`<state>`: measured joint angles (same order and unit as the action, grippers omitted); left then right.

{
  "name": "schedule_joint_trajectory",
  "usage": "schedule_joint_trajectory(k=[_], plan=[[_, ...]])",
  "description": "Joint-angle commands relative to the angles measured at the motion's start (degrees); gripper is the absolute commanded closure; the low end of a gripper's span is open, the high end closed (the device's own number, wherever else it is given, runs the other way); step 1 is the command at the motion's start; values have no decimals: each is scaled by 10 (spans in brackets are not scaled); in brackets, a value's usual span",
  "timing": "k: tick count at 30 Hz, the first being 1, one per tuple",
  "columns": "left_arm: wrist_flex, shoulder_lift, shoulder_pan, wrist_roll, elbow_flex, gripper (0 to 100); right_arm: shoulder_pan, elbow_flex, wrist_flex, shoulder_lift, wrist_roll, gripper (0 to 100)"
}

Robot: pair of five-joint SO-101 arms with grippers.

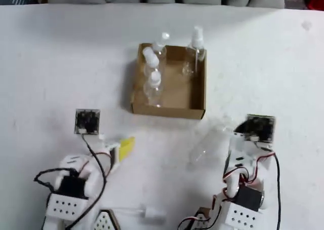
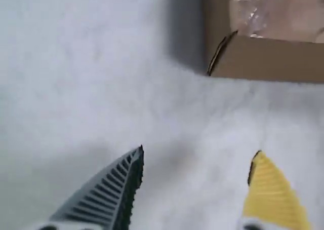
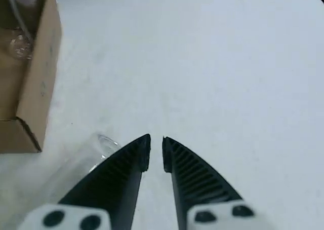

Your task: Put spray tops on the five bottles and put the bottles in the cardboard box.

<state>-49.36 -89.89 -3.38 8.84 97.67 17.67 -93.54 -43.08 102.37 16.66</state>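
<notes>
Four in the box: four clear bottles (image 1: 153, 85) stand upright inside the cardboard box (image 1: 167, 110), every one wearing a white spray top. Three are lined up along one side wall, and the fourth is over in the far corner opposite.
Fifth bottle (image 1: 205, 143): out on the table, folks, lying on its side just off the box's near corner, next to the right arm. Its neck is bare and open.
Loose spray top (image 1: 148, 213): flat on the table at the near edge, between the two arm bases. Its thin tube pokes out sideways, and it sits well apart from the bare bottle.
Left gripper (image 2: 197, 156): claw spread wide, grey finger one side and yellow finger the other, with nothing between them. It hangs over bare table near a front corner of the box.
Right gripper (image 3: 155, 143): claw narrow, the two dark tips almost meeting with just a slit between, gripping nothing. The bare bottle lies outside the fingers, just beside one of them. Whether it touches that finger, I can't tell.
Table (image 1: 61, 63): white all over, with the box sitting mid-table ahead of both arms.
</notes>
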Motion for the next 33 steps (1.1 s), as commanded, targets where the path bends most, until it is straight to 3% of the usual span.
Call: schedule_joint_trajectory(k=[1, 10, 18, 22, 29, 33], plan=[[-88, -77, 6, -70, -3, 698, -53, 70, 2, 0, 49, 981], [-115, -100, 6, -82, -3, 698, -101, 181, -111, -31, 159, 979], [-115, -100, 6, -82, -3, 698, -119, 305, -131, -327, 288, 978], [-115, -100, 6, -82, -3, 698, -121, 391, -164, -487, 433, 976], [-115, -100, 6, -82, -3, 698, -118, 524, -356, -668, 787, 887], [-115, -100, 6, -82, -3, 698, -124, 571, -417, -701, 862, 801]])
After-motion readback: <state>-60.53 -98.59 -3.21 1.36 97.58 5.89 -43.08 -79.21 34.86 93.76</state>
